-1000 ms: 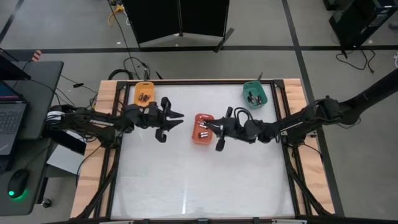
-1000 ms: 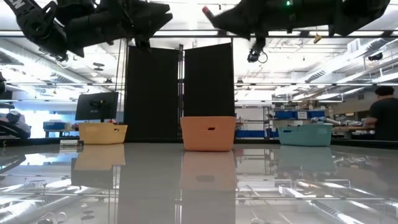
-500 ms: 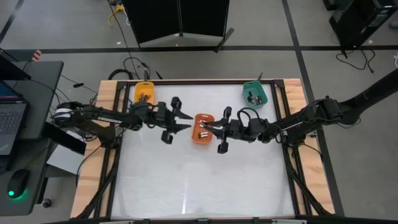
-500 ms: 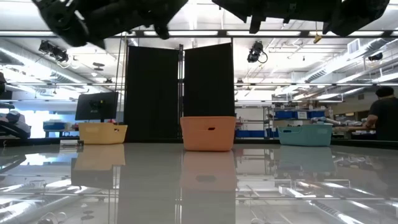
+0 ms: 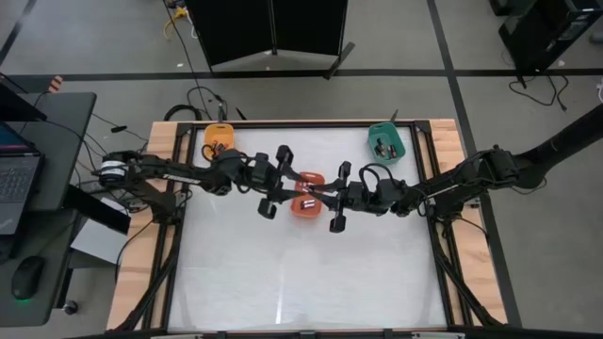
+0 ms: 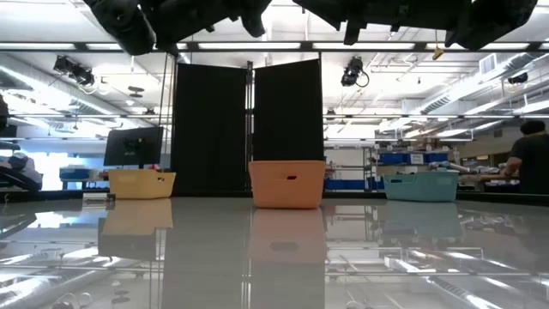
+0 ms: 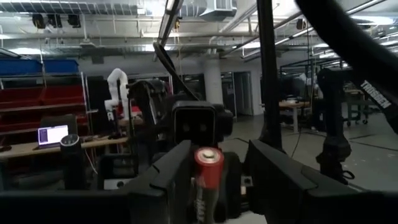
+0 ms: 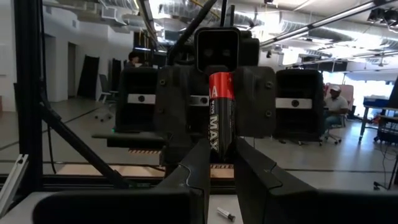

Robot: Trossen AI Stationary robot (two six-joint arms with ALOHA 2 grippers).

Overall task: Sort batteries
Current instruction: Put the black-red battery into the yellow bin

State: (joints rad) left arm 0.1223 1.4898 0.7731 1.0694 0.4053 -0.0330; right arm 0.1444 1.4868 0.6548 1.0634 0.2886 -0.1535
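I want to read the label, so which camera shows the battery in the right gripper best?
The right wrist view: the battery stands upright between the right gripper fingers, its MAX lettering readable. The high view shows only that gripper over the red-orange tray; the low view shows no battery.

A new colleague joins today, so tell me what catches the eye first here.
Both grippers meet tip to tip above the middle tray: the right gripper pinches an upright battery, with the left gripper open around it. An orange tray and a teal tray sit near the table's far edge.
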